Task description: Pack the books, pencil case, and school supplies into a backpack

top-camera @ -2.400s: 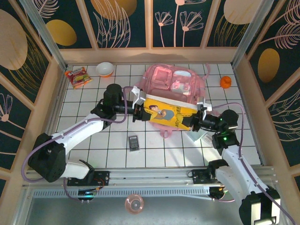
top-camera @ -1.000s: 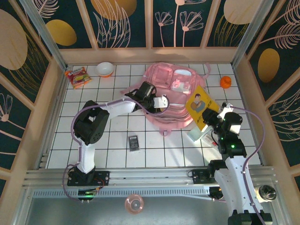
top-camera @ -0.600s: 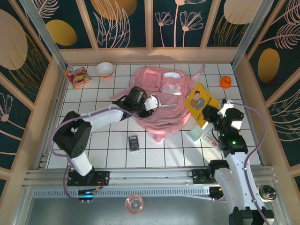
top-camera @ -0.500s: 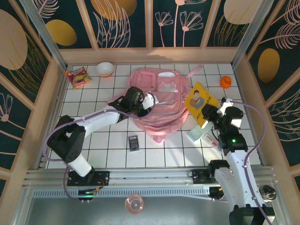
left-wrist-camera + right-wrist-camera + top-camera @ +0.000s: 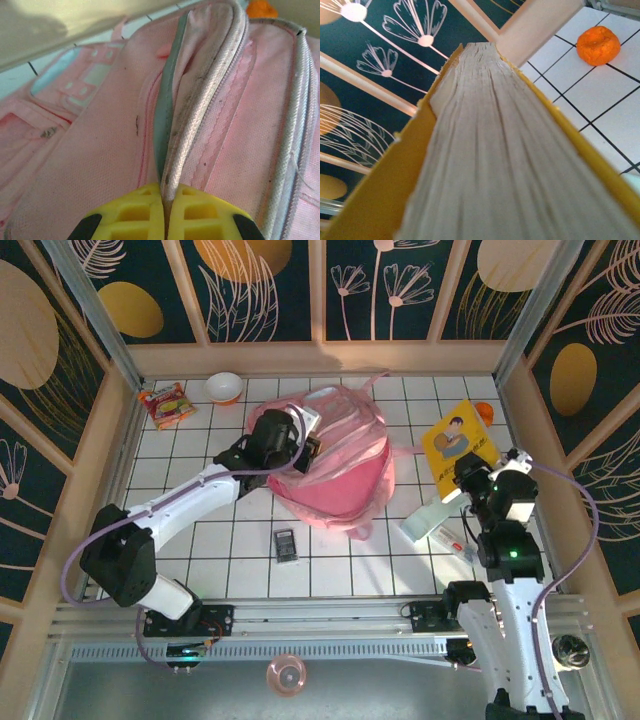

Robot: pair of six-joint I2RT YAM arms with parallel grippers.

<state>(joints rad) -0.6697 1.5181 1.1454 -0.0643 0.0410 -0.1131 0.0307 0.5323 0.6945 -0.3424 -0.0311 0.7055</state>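
Nearest me, the calculator and pencil case lie unpacked on the worktop. My right claw pinches the book by its near edge. Its long axis slants away toward the far wall, off to the right of the backpack. My left claw is pressed together on the backpack's zip rim. If that slips, the mouth could fall shut.

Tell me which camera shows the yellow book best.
Top external: the book shows nearly its whole yellow cover with the printed figure. Right wrist catches the book edge-on: pages between yellow covers.
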